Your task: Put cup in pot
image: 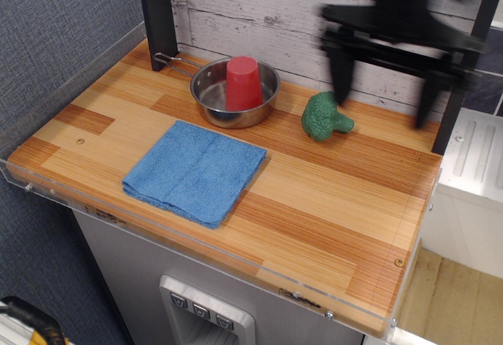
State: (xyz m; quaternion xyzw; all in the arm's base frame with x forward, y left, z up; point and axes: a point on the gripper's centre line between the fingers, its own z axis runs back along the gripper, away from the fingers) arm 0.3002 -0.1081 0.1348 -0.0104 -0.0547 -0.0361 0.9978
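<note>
The red cup [243,82] stands upside down inside the shiny steel pot [211,96] at the back of the wooden counter. The pot's thin wire handle [177,62] points left toward the black post. My black gripper [383,96] is blurred by motion at the upper right, above the counter's back right part and to the right of the broccoli toy. Its two fingers [341,74] hang down wide apart with nothing between them. It is far from the cup and pot.
A green broccoli toy [324,116] lies right of the pot. A folded blue cloth [196,171] lies in front of the pot. A clear acrylic rim [196,244] edges the counter's front and left. A grey plank wall [306,15] is behind.
</note>
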